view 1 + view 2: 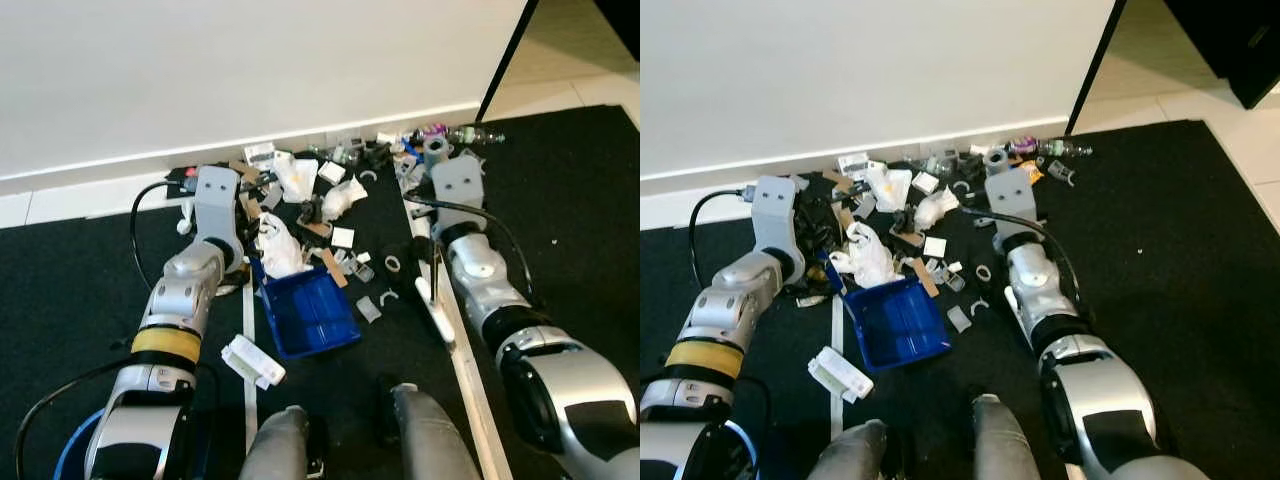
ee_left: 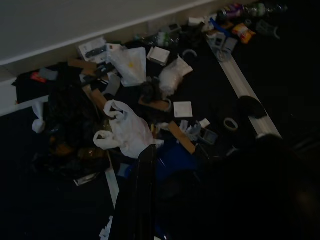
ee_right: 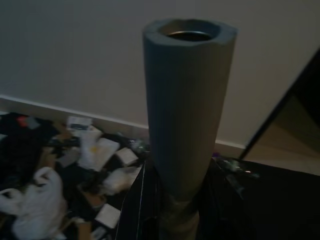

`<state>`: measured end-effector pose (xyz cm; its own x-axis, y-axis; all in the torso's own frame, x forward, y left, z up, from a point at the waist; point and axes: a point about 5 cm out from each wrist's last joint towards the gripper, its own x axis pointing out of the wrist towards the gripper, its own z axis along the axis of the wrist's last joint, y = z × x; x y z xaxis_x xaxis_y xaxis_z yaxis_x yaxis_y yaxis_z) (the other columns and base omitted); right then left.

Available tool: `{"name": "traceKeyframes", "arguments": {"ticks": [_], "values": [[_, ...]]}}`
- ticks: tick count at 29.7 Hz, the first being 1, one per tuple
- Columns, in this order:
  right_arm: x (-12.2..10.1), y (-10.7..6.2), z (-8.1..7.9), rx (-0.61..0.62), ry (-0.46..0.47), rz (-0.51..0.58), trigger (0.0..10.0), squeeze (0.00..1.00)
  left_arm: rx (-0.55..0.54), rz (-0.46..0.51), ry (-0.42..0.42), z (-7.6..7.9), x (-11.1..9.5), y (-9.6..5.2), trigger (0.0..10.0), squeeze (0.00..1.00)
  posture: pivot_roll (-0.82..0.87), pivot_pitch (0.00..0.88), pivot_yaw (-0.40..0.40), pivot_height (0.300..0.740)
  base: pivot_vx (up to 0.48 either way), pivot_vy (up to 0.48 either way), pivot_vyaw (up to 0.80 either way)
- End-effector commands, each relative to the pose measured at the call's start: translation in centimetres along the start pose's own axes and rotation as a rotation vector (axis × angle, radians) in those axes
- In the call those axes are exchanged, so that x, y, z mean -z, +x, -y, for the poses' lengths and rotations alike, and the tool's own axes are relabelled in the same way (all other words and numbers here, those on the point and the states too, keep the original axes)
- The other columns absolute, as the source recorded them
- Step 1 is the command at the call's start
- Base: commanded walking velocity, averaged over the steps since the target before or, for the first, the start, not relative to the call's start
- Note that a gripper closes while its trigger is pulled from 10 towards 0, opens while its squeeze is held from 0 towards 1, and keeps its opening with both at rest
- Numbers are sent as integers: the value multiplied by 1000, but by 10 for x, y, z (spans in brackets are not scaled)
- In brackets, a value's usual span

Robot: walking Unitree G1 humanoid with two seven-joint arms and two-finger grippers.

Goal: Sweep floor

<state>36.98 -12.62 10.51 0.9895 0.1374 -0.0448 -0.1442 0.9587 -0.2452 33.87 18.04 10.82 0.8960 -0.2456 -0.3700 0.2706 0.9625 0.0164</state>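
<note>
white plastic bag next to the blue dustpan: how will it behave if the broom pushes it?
The white bag looks thin and crumpled, so it is probably very light and floppy, likely to fold or ride over a bristle edge rather than slide cleanly. It lies against the dustpan rim among loose scraps, so a push may drag smaller bits along or snag on them.

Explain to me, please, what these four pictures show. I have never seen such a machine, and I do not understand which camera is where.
This is a humanoid robot sweeping a floor. Two pictures come from its head and look down at its silver arms and a black carpet. The other two come from cameras on its wrists. Litter lies along the white wall: a white plastic bag, paper scraps, bits of cardboard, a small bottle. The left gripper holds a blue dustpan at the edge of the pile. The right gripper has its jaws closed on a grey tube, probably a broom handle. The white strip beside that arm may be the broom itself.
</note>
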Motion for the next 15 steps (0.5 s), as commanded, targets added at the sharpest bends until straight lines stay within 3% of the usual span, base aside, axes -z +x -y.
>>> {"name": "traceKeyframes", "arguments": {"ticks": [1,8,12,15], "values": [[2,-2,-8,-22,19,7,10000,0,153,-123,-93,28,35,0,10000,0,163,299,28,740,0,0,0],[0,0,-27,-70,92,-13,10000,0,243,-58,-191,41,33,-30,10000,0,237,313,6,740,0,0,0],[-12,5,-36,-100,149,6,10000,0,266,-45,-202,47,33,-42,10000,0,264,315,-8,740,0,0,0],[-30,11,-53,-158,216,40,10000,0,269,-38,-217,50,33,-50,10000,0,271,313,-20,740,0,0,0]]}}
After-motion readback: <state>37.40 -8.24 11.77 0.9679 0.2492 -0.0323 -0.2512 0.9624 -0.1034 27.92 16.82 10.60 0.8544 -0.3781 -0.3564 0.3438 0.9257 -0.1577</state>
